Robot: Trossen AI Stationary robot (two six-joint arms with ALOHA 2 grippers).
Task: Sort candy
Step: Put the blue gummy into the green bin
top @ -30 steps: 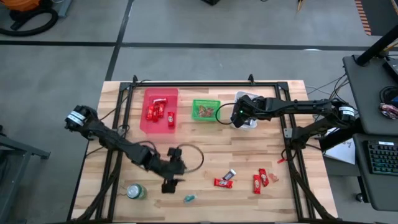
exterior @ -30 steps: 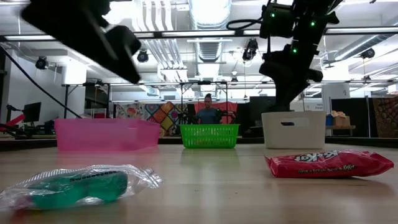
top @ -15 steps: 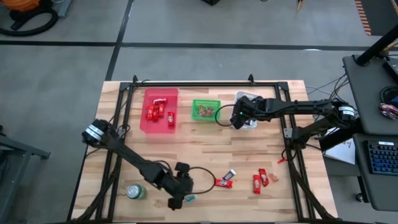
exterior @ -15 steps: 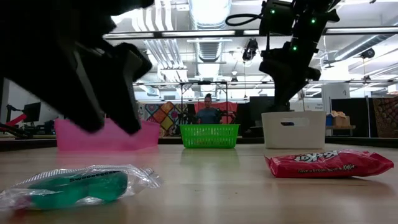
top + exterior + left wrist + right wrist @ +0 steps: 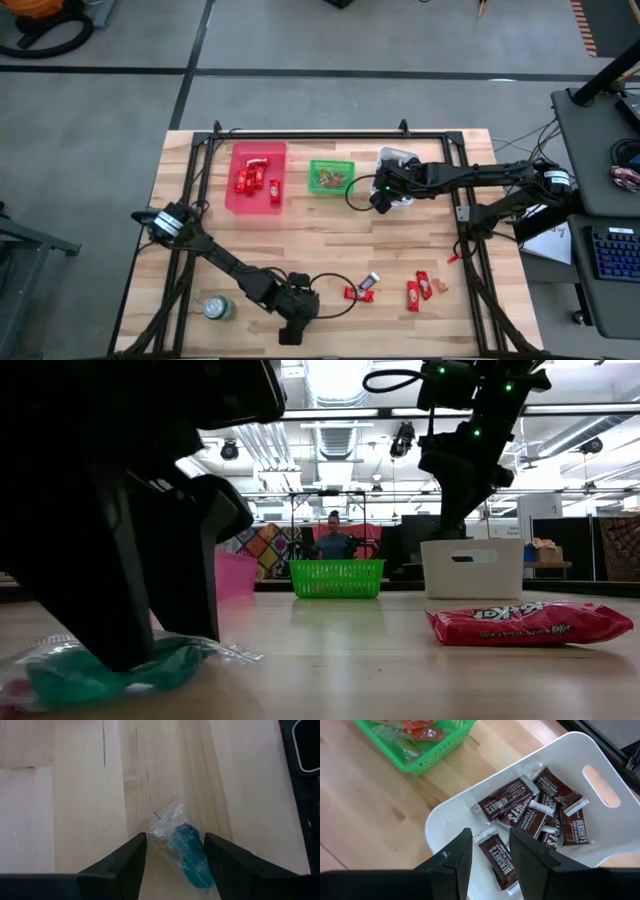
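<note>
Straddling a teal candy (image 5: 189, 855) at the table's front edge with my left gripper (image 5: 175, 857), fingers open.

High view: my right gripper (image 5: 380, 192) hangs by the white bin (image 5: 398, 160). Low view: a red wrapper (image 5: 528, 622) reads KitKat. Left wrist: the loose crinkly wrapper may slip as I close. Right wrist: fingers slightly apart, empty, above bars (image 5: 512, 802) reading Hershey's.

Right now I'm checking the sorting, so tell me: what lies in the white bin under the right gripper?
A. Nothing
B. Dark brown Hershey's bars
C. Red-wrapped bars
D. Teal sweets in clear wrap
B: the right wrist view shows the white bin holding several dark brown Hershey's bars, with the right gripper open above them.
</note>
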